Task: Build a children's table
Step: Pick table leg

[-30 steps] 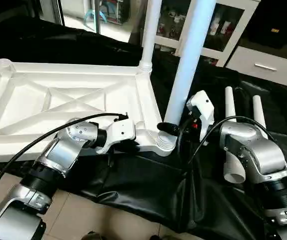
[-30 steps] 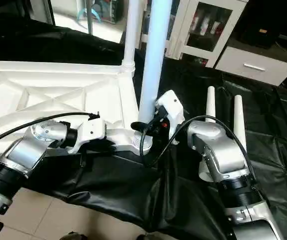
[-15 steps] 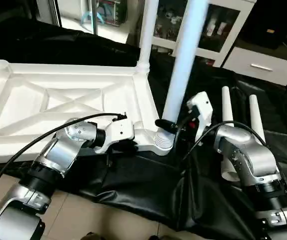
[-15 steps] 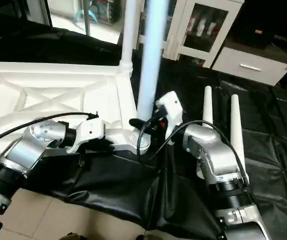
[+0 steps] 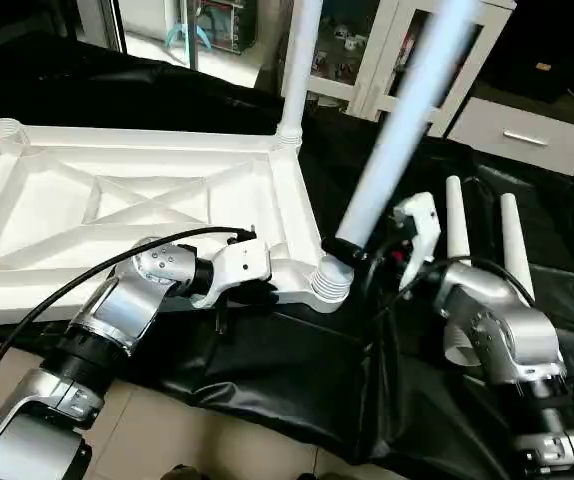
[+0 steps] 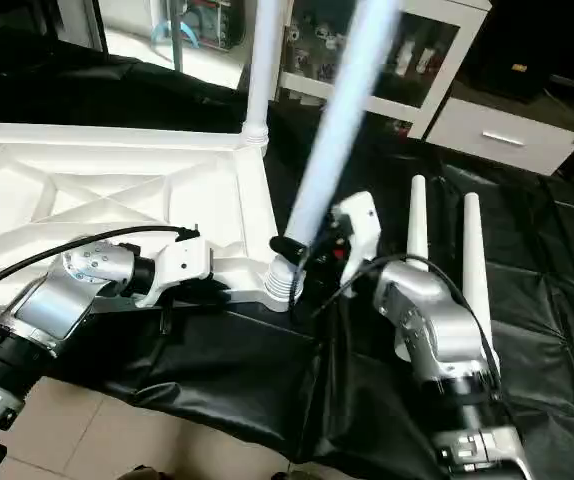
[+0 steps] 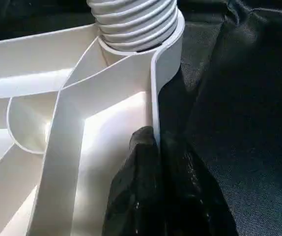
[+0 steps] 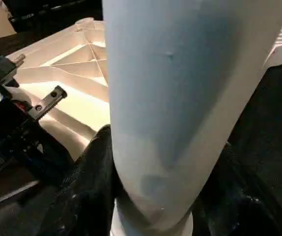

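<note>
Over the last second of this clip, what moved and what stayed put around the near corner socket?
The leg held in the right gripper has tipped from nearly upright to leaning top-right, its base still at the near corner socket; the right forearm shifted with it. The grip stayed. The left gripper stays shut on the tabletop rim, the far corner's leg still stands, and two spare legs still lie on the black cloth.

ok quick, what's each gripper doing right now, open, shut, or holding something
Left gripper: shut on the raised rim of the white plastic rectangular tabletop.
Right gripper: closed around the long white tapered leg.
</note>
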Motion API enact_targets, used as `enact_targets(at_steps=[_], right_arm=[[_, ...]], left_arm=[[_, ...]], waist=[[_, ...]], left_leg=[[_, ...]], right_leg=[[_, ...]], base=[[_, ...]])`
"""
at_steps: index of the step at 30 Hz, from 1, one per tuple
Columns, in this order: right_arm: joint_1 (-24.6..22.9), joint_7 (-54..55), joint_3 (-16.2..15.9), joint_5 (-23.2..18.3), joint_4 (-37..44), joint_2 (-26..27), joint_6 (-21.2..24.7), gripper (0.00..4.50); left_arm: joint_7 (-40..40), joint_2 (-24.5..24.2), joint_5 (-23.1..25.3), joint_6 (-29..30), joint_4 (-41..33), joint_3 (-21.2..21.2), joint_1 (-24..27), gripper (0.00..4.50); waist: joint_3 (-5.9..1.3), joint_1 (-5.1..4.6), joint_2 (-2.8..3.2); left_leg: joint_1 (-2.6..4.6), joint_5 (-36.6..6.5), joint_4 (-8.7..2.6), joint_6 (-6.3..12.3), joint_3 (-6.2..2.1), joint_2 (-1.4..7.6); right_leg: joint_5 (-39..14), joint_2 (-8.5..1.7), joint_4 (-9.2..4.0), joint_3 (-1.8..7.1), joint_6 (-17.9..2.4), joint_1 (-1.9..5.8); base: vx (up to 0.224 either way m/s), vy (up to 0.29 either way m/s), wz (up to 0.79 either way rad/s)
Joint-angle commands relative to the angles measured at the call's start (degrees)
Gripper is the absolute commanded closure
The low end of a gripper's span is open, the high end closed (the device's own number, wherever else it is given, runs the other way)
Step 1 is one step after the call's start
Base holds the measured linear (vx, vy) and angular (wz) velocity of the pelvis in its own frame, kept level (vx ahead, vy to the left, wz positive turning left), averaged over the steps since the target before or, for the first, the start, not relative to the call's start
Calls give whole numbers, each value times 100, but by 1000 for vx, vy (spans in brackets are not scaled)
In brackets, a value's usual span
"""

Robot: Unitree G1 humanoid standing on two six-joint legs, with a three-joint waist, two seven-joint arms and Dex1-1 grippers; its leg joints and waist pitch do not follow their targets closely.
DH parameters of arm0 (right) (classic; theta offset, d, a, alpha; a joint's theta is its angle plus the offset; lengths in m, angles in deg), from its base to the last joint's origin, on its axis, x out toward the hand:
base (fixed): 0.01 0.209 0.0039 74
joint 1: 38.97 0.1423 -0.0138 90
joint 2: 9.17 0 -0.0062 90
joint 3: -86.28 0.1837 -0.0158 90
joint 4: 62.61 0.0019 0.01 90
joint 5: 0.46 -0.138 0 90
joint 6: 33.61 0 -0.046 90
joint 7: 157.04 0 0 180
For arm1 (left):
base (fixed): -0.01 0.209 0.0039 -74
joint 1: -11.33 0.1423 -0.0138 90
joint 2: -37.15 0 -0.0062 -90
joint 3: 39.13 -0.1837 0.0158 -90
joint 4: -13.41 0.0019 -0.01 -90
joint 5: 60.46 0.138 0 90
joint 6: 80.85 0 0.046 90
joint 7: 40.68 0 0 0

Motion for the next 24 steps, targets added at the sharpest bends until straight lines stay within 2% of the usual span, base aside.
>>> enact_targets(at_steps=[1,5,7,10,14,16,19,24], right_arm=[[-424,227,-228,553,-492,-208,268,267],[-655,221,-343,615,-306,-223,194,267],[-769,239,-419,653,-252,-235,130,267],[-819,228,-518,733,-208,-270,75,267],[-875,131,-813,928,-123,-406,-8,267],[-869,49,-1006,1050,-92,-504,36,267],[-793,-5,-1106,1105,-143,-547,90,267],[-581,-208,-1315,1059,-246,-658,508,267]], left_arm=[[-50,-28,26,-38,-86,-48,-39,450],[-41,-22,25,-46,-52,-51,-67,450],[-41,-21,25,-45,-46,-51,-74,450],[-43,-21,26,-46,-43,-52,-77,450],[-47,-23,25,-55,-13,-57,-98,450],[-47,-27,26,-59,6,-60,-113,450],[-50,-30,25,-61,13,-59,-119,450],[-47,-31,19,-54,1,-56,-111,450]], waist=[[-303,2,103],[-298,15,121],[-299,5,100],[-292,1,102],[-276,-1,108],[-260,-11,101],[-241,-20,105],[-268,-27,75]], left_leg=[[134,-977,-401,20,-131,321],[134,-1049,-412,-31,-142,325],[127,-1107,-416,-42,-145,322],[133,-1237,-426,-76,-150,324],[129,-1368,-447,-145,-166,329],[135,-1572,-463,-174,-171,328],[171,-1973,-494,-261,-206,340],[162,-1755,-489,-229,-199,340]], right_leg=[[-787,-377,-321,241,-1218,218],[-841,-380,-330,244,-1160,215],[-853,-376,-336,242,-1151,218],[-1006,-376,-357,242,-1116,205],[-1193,-376,-377,242,-1023,201],[-1437,-380,-415,250,-957,186],[-1990,-399,-476,248,-843,164],[-1549,-388,-434,252,-931,190]], base=[[0,0,0],[0,0,0],[0,0,0],[0,0,0],[0,0,0],[0,0,0],[0,0,0],[0,0,0]])
